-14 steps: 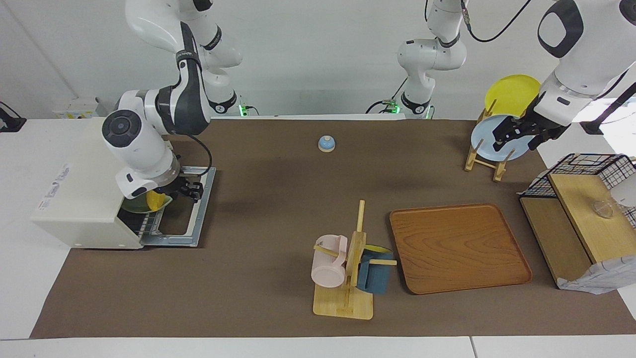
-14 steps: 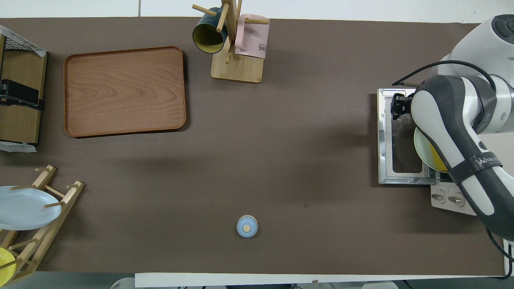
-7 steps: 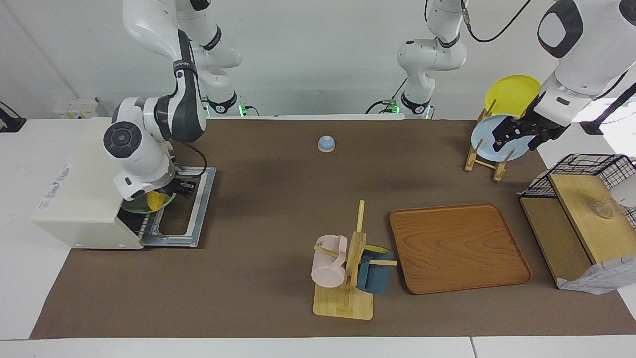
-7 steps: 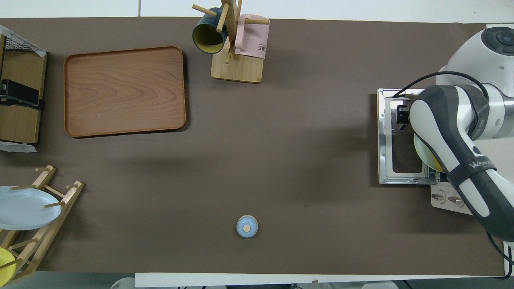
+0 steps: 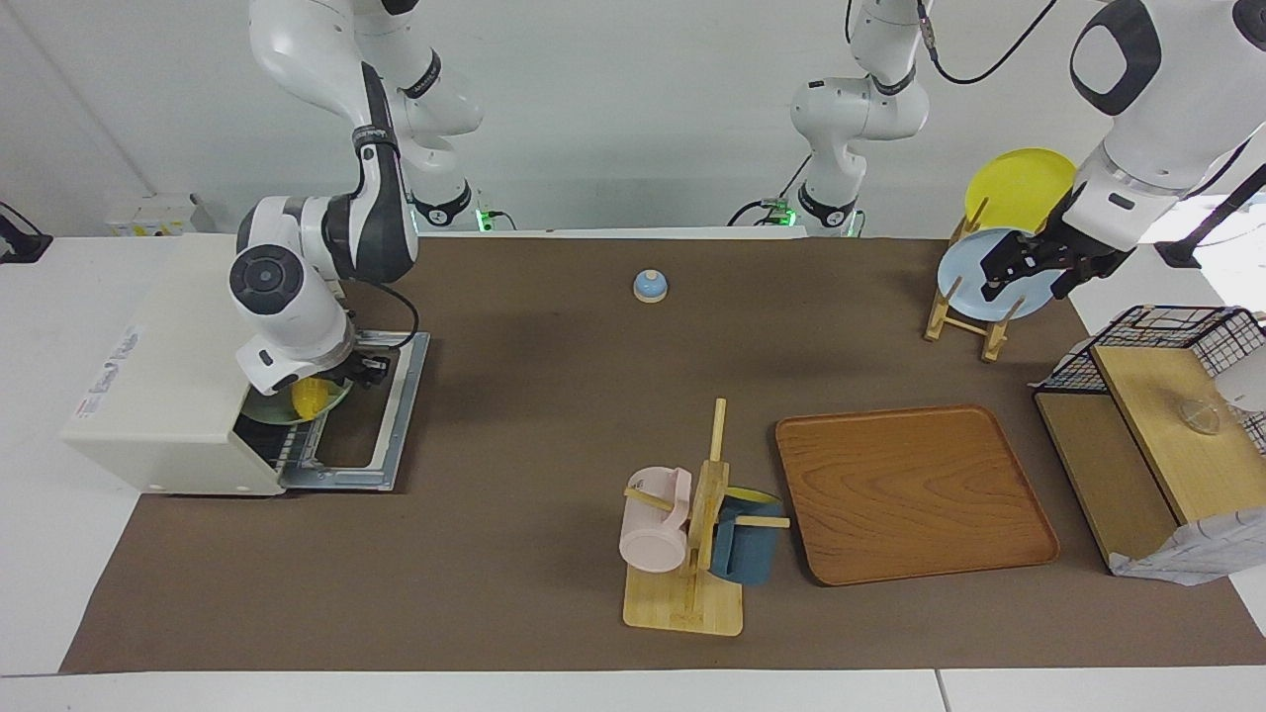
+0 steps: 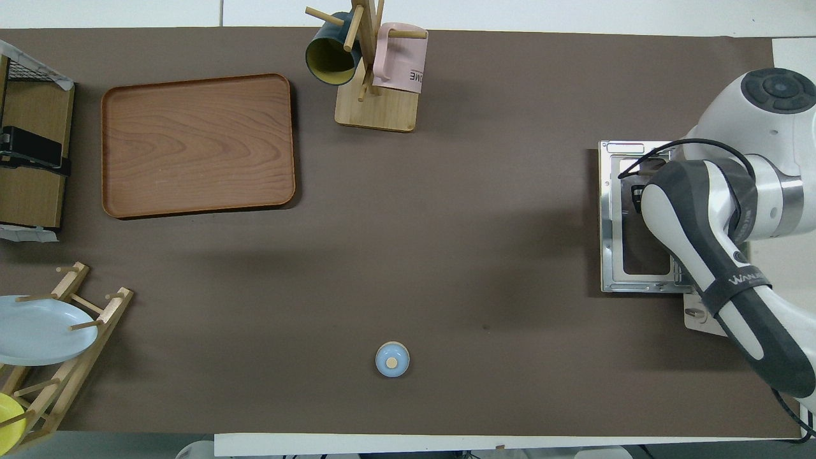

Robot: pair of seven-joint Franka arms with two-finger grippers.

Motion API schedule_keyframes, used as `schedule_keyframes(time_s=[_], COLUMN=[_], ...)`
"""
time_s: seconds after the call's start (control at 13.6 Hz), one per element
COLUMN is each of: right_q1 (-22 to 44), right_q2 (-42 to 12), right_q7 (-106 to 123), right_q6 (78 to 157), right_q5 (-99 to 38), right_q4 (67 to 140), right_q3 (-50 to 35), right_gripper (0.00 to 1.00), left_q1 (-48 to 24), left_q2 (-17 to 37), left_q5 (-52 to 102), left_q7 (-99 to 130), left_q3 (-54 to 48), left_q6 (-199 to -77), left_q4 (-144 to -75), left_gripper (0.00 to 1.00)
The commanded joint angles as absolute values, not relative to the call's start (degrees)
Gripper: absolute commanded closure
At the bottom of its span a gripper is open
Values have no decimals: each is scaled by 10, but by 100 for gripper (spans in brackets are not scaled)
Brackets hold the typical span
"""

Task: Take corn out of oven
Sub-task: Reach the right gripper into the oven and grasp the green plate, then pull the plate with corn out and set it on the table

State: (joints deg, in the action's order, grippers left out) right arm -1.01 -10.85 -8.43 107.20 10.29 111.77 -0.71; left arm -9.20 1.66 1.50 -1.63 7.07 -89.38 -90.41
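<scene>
Now we close in on the corn (image 5: 309, 398) at the oven (image 5: 178, 396) mouth.
Our right gripper (image 5: 348, 374) has shifted inward; its grip we cannot tell. Left gripper (image 5: 1029, 269) waits open.

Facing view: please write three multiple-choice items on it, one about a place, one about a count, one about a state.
1. Where does the corn lie?
A. on the wooden tray
B. on a green plate at the mouth of the oven
C. in the wire basket

2. How many mugs hang on the mug tree?
A. one
B. four
C. two

3. How is the oven door?
A. folded down open
B. shut
C. taken off

Key:
1 B: the yellow cob rests on the plate, with the right gripper at it; the left gripper waits, open, over the dish rack.
2 C: one pink mug and one blue mug.
3 A: the door lies flat in front of the oven.
</scene>
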Motion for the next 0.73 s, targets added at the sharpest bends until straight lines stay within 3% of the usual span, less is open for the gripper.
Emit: schedule_keyframes(time_s=[0.0, 0.29, 0.51, 0.66], right_q1=[-15, 3, 53, 117], right_q2=[-90, -94, -99, -119], right_q7=[-72, -68, -82, -140], right_q6=[1090, 1088, 1066, 1015], right_q5=[112, 130, 131, 128], right_q4=[1146, 1138, 1111, 1050], right_q3=[-11, -13, -13, -14], right_gripper=[65, 97, 100, 100], left_q1=[-88, -88, -88, -88], left_q2=[2, 2, 2, 1], left_q5=[19, 19, 19, 19], left_q7=[-15, -15, -15, -15], left_q3=[69, 69, 69, 69], left_q6=[-907, -907, -907, -907], left_q4=[-924, -924, -924, -924], left_gripper=[0, 0, 0, 0])
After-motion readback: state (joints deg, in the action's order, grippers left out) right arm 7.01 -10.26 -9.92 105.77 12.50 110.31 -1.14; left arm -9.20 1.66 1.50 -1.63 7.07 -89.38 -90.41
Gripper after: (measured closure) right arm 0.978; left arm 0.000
